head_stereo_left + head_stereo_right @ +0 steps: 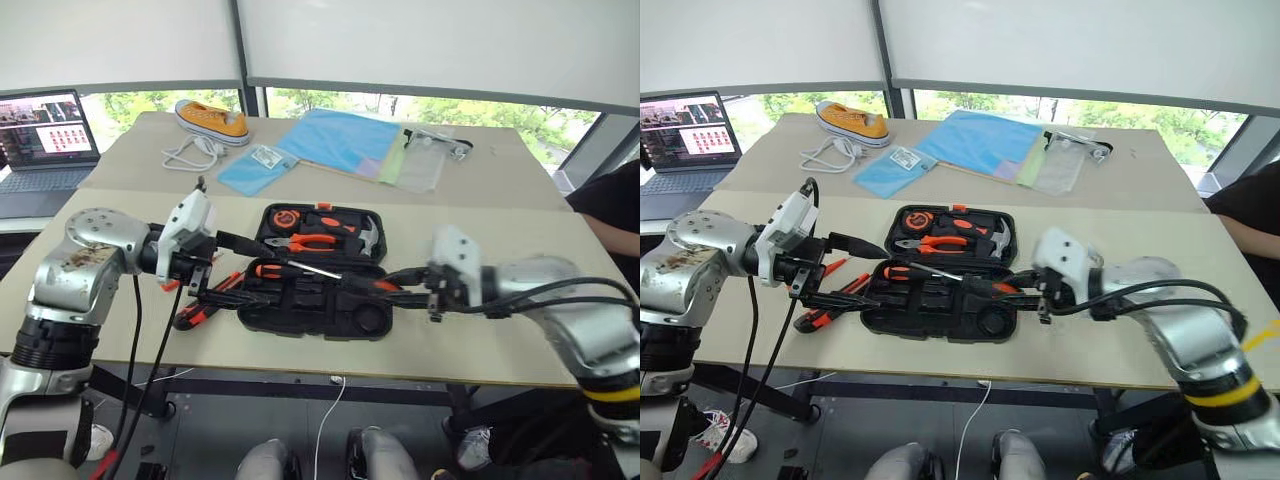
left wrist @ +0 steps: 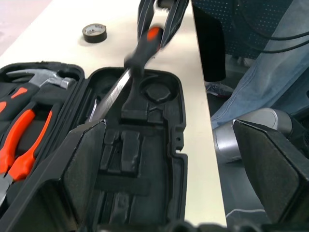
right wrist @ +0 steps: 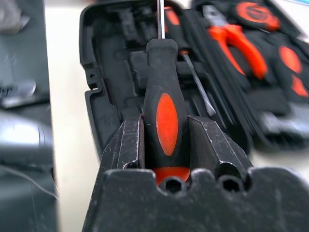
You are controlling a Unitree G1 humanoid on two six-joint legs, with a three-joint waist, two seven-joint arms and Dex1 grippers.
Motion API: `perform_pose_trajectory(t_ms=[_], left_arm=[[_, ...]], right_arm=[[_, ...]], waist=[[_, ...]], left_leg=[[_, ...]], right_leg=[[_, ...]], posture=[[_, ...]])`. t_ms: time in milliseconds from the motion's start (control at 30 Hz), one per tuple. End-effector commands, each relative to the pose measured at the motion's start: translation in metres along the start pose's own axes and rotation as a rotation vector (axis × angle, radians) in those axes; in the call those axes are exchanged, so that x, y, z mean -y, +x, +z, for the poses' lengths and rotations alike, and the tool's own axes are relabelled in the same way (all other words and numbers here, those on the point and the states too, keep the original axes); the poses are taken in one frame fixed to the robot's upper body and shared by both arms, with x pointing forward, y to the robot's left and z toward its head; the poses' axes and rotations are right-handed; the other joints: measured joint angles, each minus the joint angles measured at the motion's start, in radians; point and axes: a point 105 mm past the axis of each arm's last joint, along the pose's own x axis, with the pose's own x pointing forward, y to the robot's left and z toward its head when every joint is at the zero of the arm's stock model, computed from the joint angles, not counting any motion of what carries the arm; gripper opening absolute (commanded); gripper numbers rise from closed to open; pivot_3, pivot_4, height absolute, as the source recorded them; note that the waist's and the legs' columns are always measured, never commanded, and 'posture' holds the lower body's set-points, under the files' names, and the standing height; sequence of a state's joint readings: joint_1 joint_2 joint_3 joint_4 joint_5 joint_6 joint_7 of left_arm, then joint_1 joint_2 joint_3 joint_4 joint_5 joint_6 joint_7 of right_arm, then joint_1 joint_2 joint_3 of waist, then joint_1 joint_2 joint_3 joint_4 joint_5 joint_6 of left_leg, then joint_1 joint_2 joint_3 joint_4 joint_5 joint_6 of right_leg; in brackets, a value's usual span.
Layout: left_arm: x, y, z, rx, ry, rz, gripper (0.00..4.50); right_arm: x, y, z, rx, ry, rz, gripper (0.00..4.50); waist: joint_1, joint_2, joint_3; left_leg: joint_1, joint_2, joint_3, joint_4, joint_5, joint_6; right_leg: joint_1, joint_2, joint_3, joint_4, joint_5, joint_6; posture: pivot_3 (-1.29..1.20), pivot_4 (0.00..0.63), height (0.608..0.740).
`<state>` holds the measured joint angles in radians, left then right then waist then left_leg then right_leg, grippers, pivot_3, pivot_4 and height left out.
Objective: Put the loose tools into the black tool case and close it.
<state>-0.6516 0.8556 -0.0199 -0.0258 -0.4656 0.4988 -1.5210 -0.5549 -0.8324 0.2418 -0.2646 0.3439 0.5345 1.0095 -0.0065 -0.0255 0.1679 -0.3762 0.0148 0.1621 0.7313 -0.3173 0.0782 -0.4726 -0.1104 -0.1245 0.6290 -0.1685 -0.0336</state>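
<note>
Black tool case lay open at centre frame on the pale table, both moulded halves flat so the recesses faced up. Far half held the orange-handled pliers and steel hammer. Near half was mostly bare: matte black plastic, stepped slots, one round well.

My right gripper was clamped on a screwdriver by its handle, a fat rounded grip of black rubber with an orange oval inset, butt end tucked between my scuffed pads. The steel shaft pointed out over the near half; I judged this hold let me lay it lengthwise into a long slot. A second screwdriver rested in its slot in the near half, along the hinge side.

My left gripper stood wide open with nothing in it, at the case's left edge, fingers aimed toward the middle of the frame, probably placed for the tools left there. Those loose tools, orange and black, lay on the table just beside the case's lower left corner. The dark tape roll sat apart on bare tabletop, a small glossy ring.
</note>
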Motion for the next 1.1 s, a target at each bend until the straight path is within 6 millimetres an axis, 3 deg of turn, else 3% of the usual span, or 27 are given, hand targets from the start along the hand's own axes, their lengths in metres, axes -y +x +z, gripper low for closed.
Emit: perform_pose_trajectory(t_ms=[33,467,533,733,800,900,1000,1100], left_arm=[[0.002,-0.001,0.004,-0.012,0.042,0.008,4.5],[-0.001,-0.001,0.006,-0.013,0.049,0.026,4.5],[-0.001,0.0,0.007,-0.014,0.051,0.026,4.5],[-0.003,0.0,0.007,-0.014,0.053,0.024,4.5],[-0.003,0.0,0.007,-0.015,0.052,0.024,4.5],[-0.004,0.0,0.007,-0.015,0.051,0.024,4.5],[-0.006,0.001,0.006,-0.013,0.051,0.026,4.5],[-0.007,0.002,0.004,-0.013,0.05,0.03,4.5]], right_arm=[[0.013,0.008,-0.009,-0.048,-0.143,0.003,1.0],[0.026,0.024,-0.021,-0.035,-0.161,0.004,1.0],[0.028,0.026,-0.021,-0.034,-0.157,0.0,2.01],[0.035,0.027,-0.014,-0.006,-0.161,-0.032,4.02],[0.038,0.027,-0.005,0.027,-0.147,-0.042,4.49],[0.039,0.028,0.005,0.074,-0.115,-0.049,4.49],[0.038,0.031,0.011,0.103,-0.09,-0.041,3.73],[0.037,0.039,0.011,0.108,-0.079,-0.033,2.61]], waist=[[0.0,0.0,0.0],[-0.009,0.0,0.0],[-0.009,0.0,0.0],[-0.009,0.0,0.0],[-0.009,0.0,0.0],[-0.009,0.0,0.0],[-0.009,0.0,0.0],[-0.009,0.0,0.0]], left_leg=[[-0.001,0.0,0.001,0.0,0.0,0.0],[-0.002,0.0,0.002,0.0,0.001,-0.002],[-0.001,0.001,0.002,0.0,0.001,-0.002],[-0.001,0.001,0.002,0.0,0.001,-0.002],[-0.001,0.001,0.002,0.0,0.001,-0.002],[-0.001,0.001,0.002,0.0,0.001,-0.002],[-0.001,0.001,0.002,0.0,0.001,-0.002],[-0.001,0.001,0.002,0.0,0.001,-0.002]], right_leg=[[0.0,0.0,0.0,0.0,0.0,0.001],[-0.001,-0.002,-0.003,0.002,-0.002,0.002],[-0.001,-0.002,-0.002,0.002,-0.002,0.002],[-0.001,-0.002,-0.003,0.002,-0.003,0.001],[-0.001,-0.002,-0.003,0.002,-0.003,0.001],[-0.001,-0.002,-0.003,0.002,-0.003,0.001],[-0.001,-0.002,-0.003,0.002,-0.003,0.0],[-0.001,-0.001,-0.003,0.002,-0.003,0.0]], posture=[[0.0,0.15,0.718],[0.0,0.15,0.718],[0.0,0.15,0.718],[0.0,0.15,0.718],[0.0,0.15,0.718],[0.0,0.15,0.718],[0.0,0.15,0.718],[0.0,0.15,0.718]])
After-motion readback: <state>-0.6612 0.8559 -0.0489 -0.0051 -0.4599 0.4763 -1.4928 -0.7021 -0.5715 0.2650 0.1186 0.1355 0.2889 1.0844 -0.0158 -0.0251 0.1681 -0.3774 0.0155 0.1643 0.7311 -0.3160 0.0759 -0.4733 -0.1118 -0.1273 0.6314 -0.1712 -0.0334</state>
